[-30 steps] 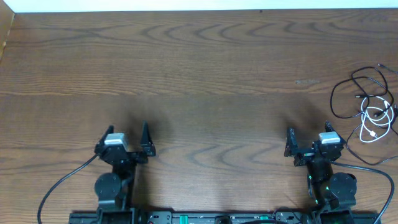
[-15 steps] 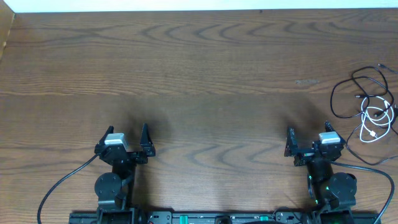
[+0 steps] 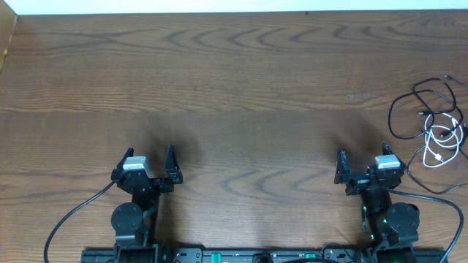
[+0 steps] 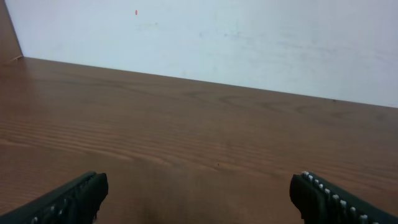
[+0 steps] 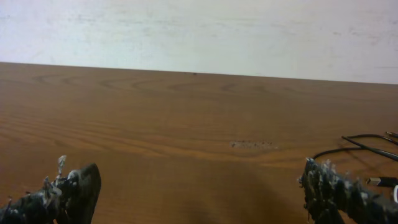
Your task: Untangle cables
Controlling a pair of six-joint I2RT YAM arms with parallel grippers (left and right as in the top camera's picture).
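**Both arms parked at near edge, cables untouched at right side**

The cables (image 3: 437, 139) lie in a loose tangle on the tabletop (image 3: 234, 88), hard against its right edge about halfway up the overhead view. The black cord (image 3: 390, 120) makes the wide outer loop and one of its ends reaches toward the far right corner. The white cord (image 3: 437, 155) is coiled in smaller loops inside and below it, with a small white plug end showing. The two cords cross each other in several places. Which one lies on top at each crossing is too small to tell.

The left arm (image 3: 131, 197) sits at the near edge on the left. The left jaws are released and spread wide. In the left wrist view both fingers (image 4: 68, 200) show at the bottom corners, with only bare wood between them.

The right arm (image 3: 384, 204) sits at the near edge on the right, below and left of the tangle and apart from it. The right jaws are also released and wide, holding nothing. In the right wrist view a stretch of black cord (image 5: 346, 139) shows beyond the right-hand finger (image 5: 329, 190), not touching it.

A thicker black wire (image 3: 69, 219) trails from the left arm's wrist camera. A white wall (image 4: 249, 37) runs behind the tabletop's far edge.
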